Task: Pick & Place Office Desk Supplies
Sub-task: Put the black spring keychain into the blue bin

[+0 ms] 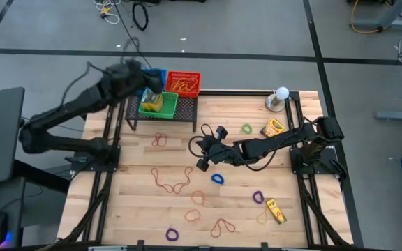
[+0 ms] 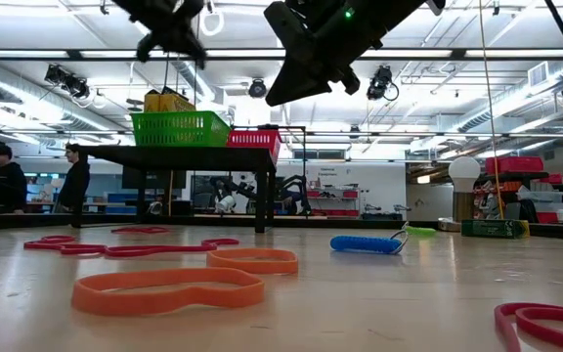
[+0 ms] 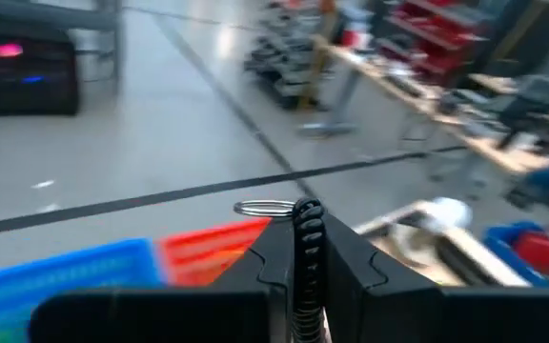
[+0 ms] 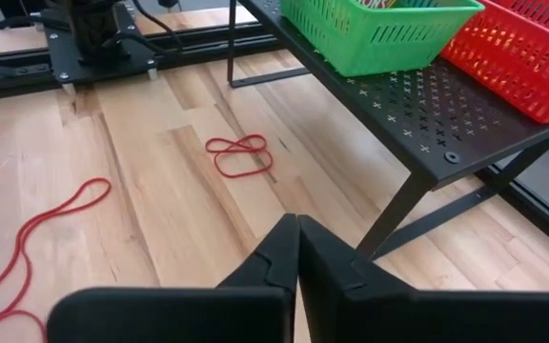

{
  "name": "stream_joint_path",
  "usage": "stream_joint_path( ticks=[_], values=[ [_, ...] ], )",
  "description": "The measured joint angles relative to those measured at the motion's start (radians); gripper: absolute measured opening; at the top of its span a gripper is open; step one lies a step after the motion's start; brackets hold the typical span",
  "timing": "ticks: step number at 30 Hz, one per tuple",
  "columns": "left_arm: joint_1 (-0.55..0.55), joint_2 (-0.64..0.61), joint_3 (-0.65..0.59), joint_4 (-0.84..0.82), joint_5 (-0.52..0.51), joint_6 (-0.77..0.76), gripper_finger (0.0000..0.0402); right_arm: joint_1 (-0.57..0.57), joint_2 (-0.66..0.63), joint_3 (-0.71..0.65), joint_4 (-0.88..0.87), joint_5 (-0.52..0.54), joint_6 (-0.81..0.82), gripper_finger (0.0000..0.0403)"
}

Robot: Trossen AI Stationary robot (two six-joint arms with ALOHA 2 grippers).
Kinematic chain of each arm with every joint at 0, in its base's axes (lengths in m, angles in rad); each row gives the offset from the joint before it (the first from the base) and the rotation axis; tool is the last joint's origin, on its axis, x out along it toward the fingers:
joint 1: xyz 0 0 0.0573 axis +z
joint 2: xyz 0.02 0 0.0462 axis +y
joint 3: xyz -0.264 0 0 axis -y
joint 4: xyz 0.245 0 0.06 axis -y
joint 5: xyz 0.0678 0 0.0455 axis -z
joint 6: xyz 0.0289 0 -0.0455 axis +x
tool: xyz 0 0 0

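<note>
My left gripper (image 1: 147, 80) is raised over the baskets on the black shelf (image 1: 160, 115) at the far left, shut on a black coiled band (image 3: 305, 238). The blue basket (image 3: 55, 276) and red basket (image 3: 208, 250) lie below it. My right gripper (image 4: 298, 227) hangs shut above the table's middle (image 1: 198, 147), near the shelf's leg, with nothing visible between its fingers. Loose rubber bands lie flat on the table: red (image 4: 241, 154), blue (image 1: 217, 179), purple (image 1: 258, 198), orange (image 1: 192, 215). Yellow crayon boxes (image 1: 274, 127) (image 1: 276, 210) lie flat at the right. My left gripper pinches the black coiled band between its two fingers. The coil runs along the gap between them, and a small loop (image 3: 260, 207) sticks out past the fingertips. The fingers point about level, toward the far side. The band is lifted clear, above the baskets.
The green basket (image 1: 159, 103) holds yellow items. A white ball on a round base (image 1: 279, 97) stands at the far right. A green band (image 1: 247, 128) lies near it. People stand in the room beyond the table (image 2: 8, 181). Bare wood shows at the near left.
</note>
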Motion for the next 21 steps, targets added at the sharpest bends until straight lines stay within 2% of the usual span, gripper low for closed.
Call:
stream_joint_path(
  ticks=[5, 8, 11, 16, 21],
  values=[
    [0.241, 0.012, 0.012, -0.130, 0.105, 0.045, 0.0032, -0.004, 0.000, 0.000, 0.000, -0.002, 0.000, 0.0004],
    [0.377, 0.061, 0.013, -0.139, 0.206, 0.056, 0.0032, -0.011, 0.000, 0.000, 0.000, -0.003, 0.000, 0.0010],
    [0.472, 0.131, 0.011, -0.123, 0.252, 0.075, 0.0032, -0.022, 0.000, 0.000, 0.001, -0.003, -0.002, 0.0011],
    [0.557, 0.239, 0.012, -0.112, 0.392, 0.088, 0.0032, -0.041, 0.000, 0.000, 0.002, -0.003, -0.003, 0.0006],
    [0.567, 0.299, 0.012, -0.111, 0.431, 0.084, 0.0038, -0.049, 0.000, 0.000, 0.004, -0.002, 0.000, 0.0009]
  ],
)
